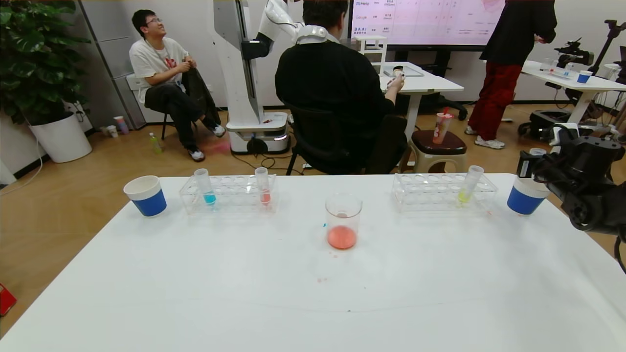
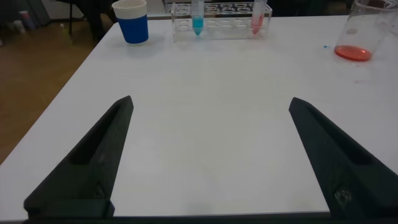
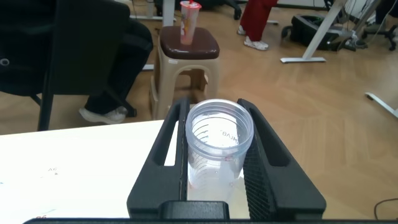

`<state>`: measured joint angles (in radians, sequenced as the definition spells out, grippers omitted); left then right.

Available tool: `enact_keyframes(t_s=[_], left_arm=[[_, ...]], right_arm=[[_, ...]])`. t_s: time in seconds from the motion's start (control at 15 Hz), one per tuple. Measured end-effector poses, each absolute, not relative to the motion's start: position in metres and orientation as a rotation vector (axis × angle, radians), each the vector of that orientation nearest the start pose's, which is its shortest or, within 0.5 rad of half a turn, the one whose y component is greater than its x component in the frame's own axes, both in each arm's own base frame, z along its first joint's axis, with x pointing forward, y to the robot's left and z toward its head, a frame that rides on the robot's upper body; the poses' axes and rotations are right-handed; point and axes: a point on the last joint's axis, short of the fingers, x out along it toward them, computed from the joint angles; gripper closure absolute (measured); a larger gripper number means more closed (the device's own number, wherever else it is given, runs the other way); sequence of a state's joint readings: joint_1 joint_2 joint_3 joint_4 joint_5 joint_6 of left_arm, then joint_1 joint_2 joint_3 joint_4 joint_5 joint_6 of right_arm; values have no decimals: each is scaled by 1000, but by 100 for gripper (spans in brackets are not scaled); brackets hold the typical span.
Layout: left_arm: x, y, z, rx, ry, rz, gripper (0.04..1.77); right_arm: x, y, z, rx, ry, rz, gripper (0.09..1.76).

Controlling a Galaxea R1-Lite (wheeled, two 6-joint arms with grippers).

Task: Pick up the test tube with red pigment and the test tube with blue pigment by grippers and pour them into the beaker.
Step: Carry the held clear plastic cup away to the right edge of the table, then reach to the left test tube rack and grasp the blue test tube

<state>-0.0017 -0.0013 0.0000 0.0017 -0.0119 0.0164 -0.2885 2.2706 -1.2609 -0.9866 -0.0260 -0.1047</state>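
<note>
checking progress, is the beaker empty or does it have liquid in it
Not empty: the beaker stands upright on the table with shallow red-orange liquid at its bottom.

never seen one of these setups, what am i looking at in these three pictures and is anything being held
This is a two-armed robot at a white table. The wide picture comes from a camera on its head; the other two come from cameras on its wrists, looking out along each claw.

On the table stand a beaker with some red liquid, two clear racks and two blue cups. The left rack holds a tube with blue liquid and a tube with red liquid. The right rack holds a yellow-green tube.

The left gripper is open and holds nothing, low over bare table. The right gripper, at the table's right edge, clamps a nearly empty clear tube.
</note>
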Motion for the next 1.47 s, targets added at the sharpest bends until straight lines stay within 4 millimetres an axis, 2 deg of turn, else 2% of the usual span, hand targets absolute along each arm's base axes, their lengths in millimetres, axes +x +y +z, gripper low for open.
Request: enact_keyframes(t_s=[0.33, 0.87, 0.93, 1.0, 1.07, 1.13, 1.2, 1.27, 1.47], left_arm=[[-23, 0, 75, 16, 0, -14, 6], [-23, 0, 75, 16, 0, -14, 6], [-23, 0, 75, 17, 1, -14, 6], [-23, 0, 75, 16, 0, -14, 6], [-23, 0, 75, 16, 0, -14, 6], [-23, 0, 75, 17, 0, -14, 6], [-23, 0, 75, 16, 0, -14, 6], [-23, 0, 75, 17, 0, -14, 6], [-23, 0, 75, 17, 0, -14, 6]], right_arm=[[433, -138, 101, -59, 78, -319, 134], [431, -142, 98, -56, 84, -327, 134], [431, -143, 98, -56, 85, -328, 129], [431, -143, 98, -57, 83, -330, 108], [431, -143, 98, -57, 81, -330, 77], [431, -143, 98, -57, 80, -331, 38], [431, -143, 99, -57, 79, -331, 16], [431, -143, 99, -57, 79, -331, 11], [431, -139, 103, -58, 68, -320, 11]])
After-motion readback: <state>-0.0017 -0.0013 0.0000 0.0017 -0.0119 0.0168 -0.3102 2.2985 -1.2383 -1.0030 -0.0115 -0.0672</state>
